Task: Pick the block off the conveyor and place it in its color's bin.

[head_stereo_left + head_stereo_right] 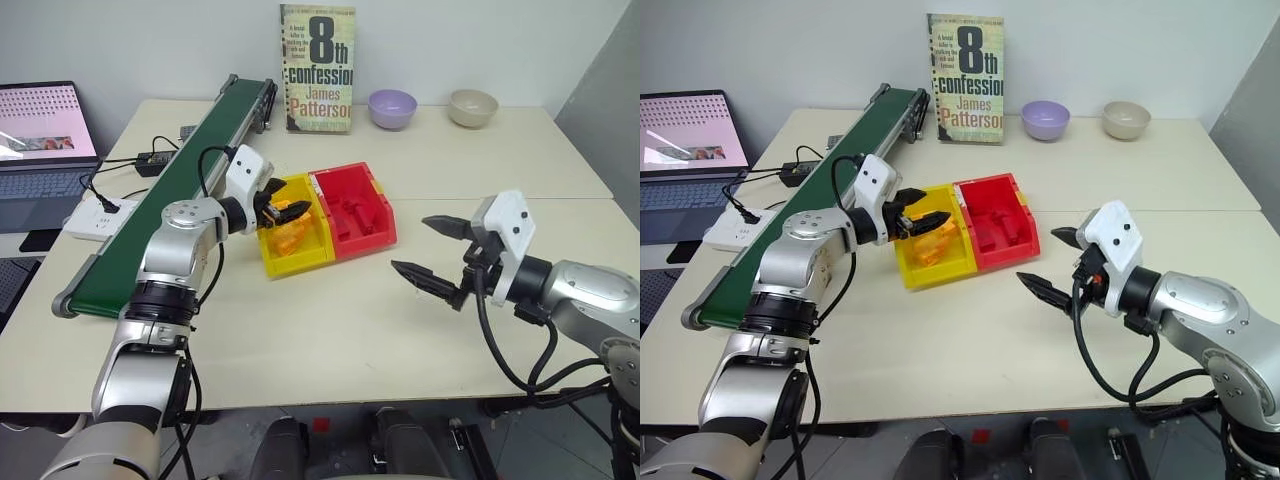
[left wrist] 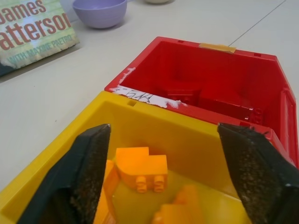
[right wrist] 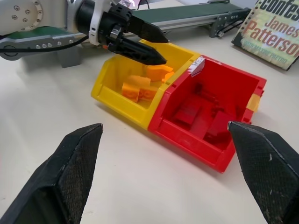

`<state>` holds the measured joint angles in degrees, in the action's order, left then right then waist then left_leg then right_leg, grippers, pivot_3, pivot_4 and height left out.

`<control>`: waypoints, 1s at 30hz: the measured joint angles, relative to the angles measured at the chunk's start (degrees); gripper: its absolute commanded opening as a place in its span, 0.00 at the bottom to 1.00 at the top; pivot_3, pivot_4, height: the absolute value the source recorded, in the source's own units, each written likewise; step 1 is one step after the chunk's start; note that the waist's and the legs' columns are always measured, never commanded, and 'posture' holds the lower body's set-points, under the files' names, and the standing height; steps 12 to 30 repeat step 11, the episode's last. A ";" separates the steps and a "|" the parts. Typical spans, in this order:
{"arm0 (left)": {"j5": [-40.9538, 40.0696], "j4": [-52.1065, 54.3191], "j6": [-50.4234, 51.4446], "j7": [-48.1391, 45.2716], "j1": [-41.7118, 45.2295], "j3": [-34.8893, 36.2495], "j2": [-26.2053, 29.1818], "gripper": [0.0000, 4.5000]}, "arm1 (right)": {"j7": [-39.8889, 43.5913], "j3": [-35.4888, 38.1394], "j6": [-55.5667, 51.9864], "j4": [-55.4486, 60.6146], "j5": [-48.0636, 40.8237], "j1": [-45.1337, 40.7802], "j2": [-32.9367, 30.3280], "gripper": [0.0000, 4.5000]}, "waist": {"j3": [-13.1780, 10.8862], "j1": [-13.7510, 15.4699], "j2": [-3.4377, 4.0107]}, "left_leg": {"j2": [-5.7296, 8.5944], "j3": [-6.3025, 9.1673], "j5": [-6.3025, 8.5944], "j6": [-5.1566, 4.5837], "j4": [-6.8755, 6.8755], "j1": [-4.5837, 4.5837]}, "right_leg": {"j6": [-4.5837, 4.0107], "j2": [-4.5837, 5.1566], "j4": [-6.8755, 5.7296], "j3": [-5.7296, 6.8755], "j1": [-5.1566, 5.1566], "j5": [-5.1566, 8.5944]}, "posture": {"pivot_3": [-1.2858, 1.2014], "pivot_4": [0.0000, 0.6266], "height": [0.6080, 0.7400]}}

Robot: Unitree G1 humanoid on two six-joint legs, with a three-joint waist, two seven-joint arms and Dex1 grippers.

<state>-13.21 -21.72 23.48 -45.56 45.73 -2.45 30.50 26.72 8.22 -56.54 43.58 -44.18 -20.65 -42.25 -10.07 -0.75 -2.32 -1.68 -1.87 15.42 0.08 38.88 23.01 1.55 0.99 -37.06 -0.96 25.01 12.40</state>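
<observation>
Laptop (image 1: 40,150): sitting off the tabletop's left edge, lid up.
Conveyor (image 1: 160,205): running along the left side of the tabletop (image 1: 330,330), from the near-left toward the far edge.
Left end effector (image 1: 283,208): hovering over the yellow bin, fingers spread wide, gripping nothing.
Yellow bin (image 1: 300,262): sitting mid-tabletop, touching the red bin (image 1: 370,237) on its right.
Block (image 2: 140,169): lying inside the yellow bin, among other orange-yellow pieces (image 3: 135,86).
Book (image 1: 318,68): standing at the far edge.
Bowls: purple bowl (image 1: 392,108) and beige bowl (image 1: 472,107) sitting near the far edge.
Right end effector (image 1: 432,252): hanging over the tabletop's right side, fingers apart, empty.
</observation>
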 measured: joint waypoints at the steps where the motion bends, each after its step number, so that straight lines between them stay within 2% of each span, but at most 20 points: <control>1: -0.12 0.95 0.30 -0.35 -0.27 0.55 1.12 0.99 | 0.64 -0.04 0.20 -0.71 0.08 -0.37 -0.30 1.00 | 0.00 -0.03 0.00 | -0.01 0.01 0.00 0.00 0.00 0.00 | 0.00 -0.01 0.00 0.02 0.00 0.00 | 0.52 0.24 1.00; 3: -0.31 2.70 1.44 -1.37 -0.75 1.02 3.69 0.99 | 1.68 -0.46 0.80 -2.11 0.20 -1.05 -0.55 1.00 | 0.00 -0.09 0.00 | -0.01 0.01 0.00 0.00 -0.01 -0.01 | 0.00 -0.05 -0.02 0.02 0.02 0.00 | 0.52 0.24 1.00; 8: -2.43 11.51 6.27 -8.53 -7.63 3.01 14.08 0.99 | 6.97 -3.04 4.71 -7.98 2.67 -4.27 -2.55 1.00 | -0.01 -0.87 0.02 | -0.11 0.01 0.00 0.00 -0.06 -0.03 | -0.02 -0.04 -0.03 0.02 0.04 0.02 | 0.52 0.24 1.00; 11: -4.41 16.63 8.28 -12.41 -11.81 3.63 17.68 0.99 | 10.08 -5.08 7.96 -12.53 5.17 -6.34 -2.95 1.00 | -0.02 -0.76 0.03 | -0.09 0.01 0.00 0.00 -0.04 -0.02 | -0.02 0.01 -0.01 0.02 0.02 0.02 | 0.52 0.24 1.00; 30: -4.41 16.63 8.28 -12.41 -11.81 3.63 17.68 0.99 | 10.08 -5.08 7.96 -12.53 5.17 -6.34 -2.95 1.00 | -0.02 -0.76 0.03 | -0.09 0.01 0.00 0.00 -0.04 -0.02 | -0.02 0.01 -0.01 0.02 0.02 0.02 | 0.52 0.24 1.00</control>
